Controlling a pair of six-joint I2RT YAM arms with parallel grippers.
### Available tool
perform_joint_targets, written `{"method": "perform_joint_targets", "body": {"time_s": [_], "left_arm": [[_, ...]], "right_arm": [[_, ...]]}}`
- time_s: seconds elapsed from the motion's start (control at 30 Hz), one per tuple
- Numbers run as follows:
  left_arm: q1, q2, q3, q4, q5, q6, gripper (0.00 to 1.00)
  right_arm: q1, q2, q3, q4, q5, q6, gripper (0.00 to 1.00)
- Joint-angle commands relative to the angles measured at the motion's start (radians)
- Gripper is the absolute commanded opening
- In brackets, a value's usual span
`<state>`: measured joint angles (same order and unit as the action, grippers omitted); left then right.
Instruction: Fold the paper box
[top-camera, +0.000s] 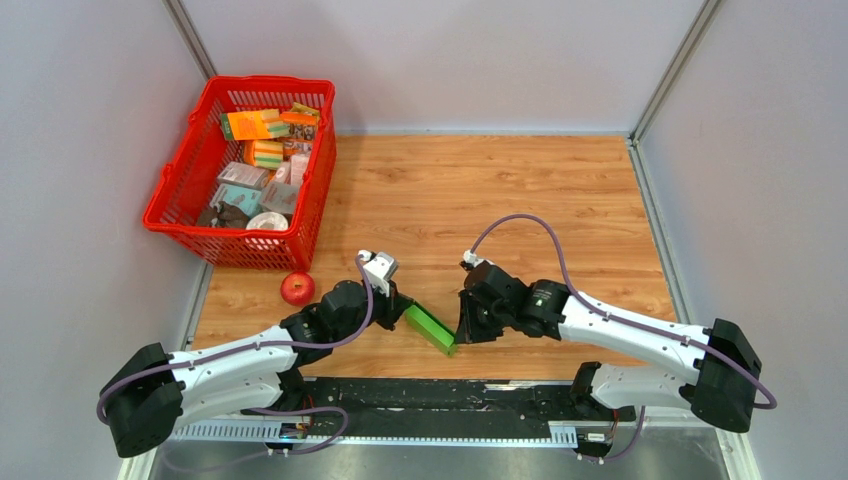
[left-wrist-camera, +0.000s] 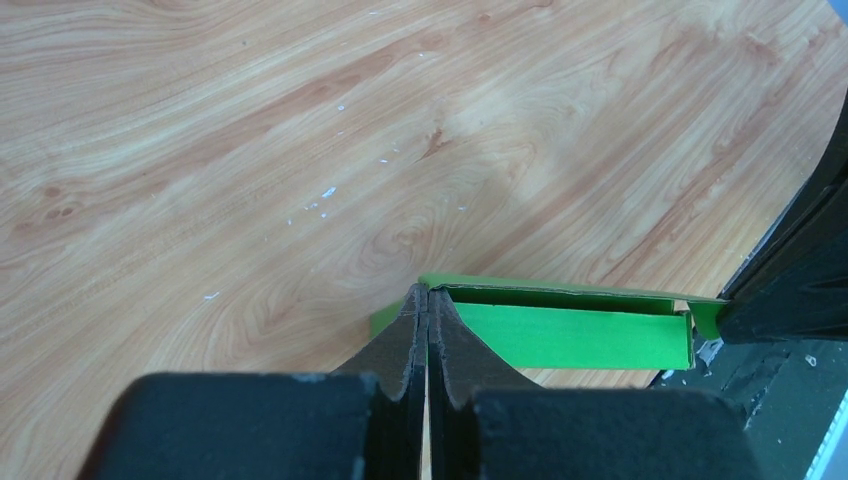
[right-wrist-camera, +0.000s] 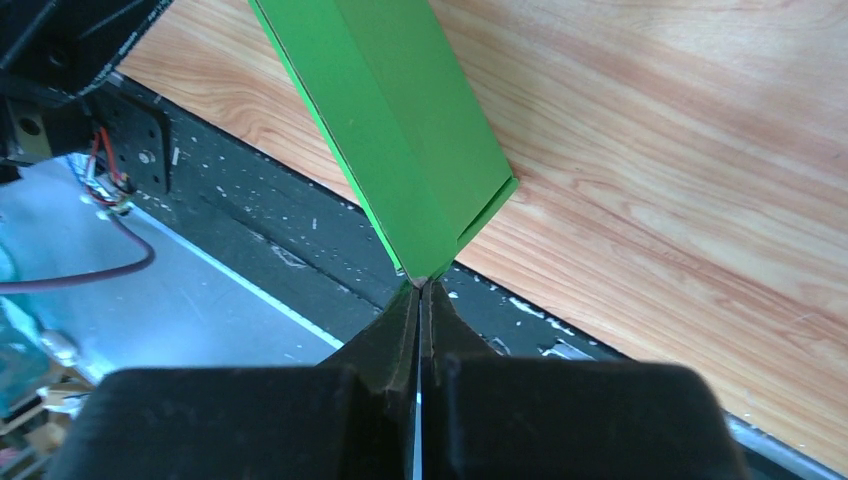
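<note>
Two tools, left tool (left-wrist-camera: 428, 292) and right tool (right-wrist-camera: 420, 286), each clamp an end of one paper box (top-camera: 430, 328).

- A red plastic basket (top-camera: 255, 248) stands at the upper left of my overhead view, on the left edge of the wooden table (top-camera: 480, 190).
- Small packages fill it: an orange one (top-camera: 250, 124) near the top, a striped one (top-camera: 265, 153) just below, pale boxes (top-camera: 240, 175) in the middle, and a white roll (top-camera: 267, 222) at the lower end.
- A red apple (top-camera: 297, 288) sits on the wood just below the basket's lower corner, not touching it.
- I see white specks (left-wrist-camera: 325, 192) scattered on the wood grain in my left wrist view.
- Plain grey walls (top-camera: 440, 60) close in the table.
</note>
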<state>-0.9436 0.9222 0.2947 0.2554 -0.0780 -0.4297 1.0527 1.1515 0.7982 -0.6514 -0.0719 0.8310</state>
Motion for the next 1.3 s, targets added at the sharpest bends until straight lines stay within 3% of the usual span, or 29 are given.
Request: {"method": "perform_joint_targets", "body": {"time_s": [0.0, 0.33, 0.83, 1.07, 1.27], "left_arm": [[-0.018, -0.005, -0.015, -0.001, 0.018, -0.024, 0.00], [-0.023, 0.001, -0.022, 0.016, 0.012, -0.030, 0.00], [-0.027, -0.023, -0.037, 0.010, 0.001, -0.032, 0.00], [-0.027, -0.036, -0.049, 0.012, -0.005, -0.037, 0.00], [-0.027, -0.051, -0.057, 0.005, -0.006, -0.038, 0.00]], "right_arm": [[-0.049, -0.036, -0.030, 0.131, -0.046, 0.112, 0.00], [-0.122, -0.085, -0.165, 0.301, -0.092, 0.293, 0.00], [-0.151, -0.179, -0.231, 0.326, -0.020, 0.416, 0.00], [-0.157, -0.164, -0.248, 0.346, -0.028, 0.395, 0.00], [-0.139, -0.138, -0.249, 0.340, -0.012, 0.245, 0.00]]}}
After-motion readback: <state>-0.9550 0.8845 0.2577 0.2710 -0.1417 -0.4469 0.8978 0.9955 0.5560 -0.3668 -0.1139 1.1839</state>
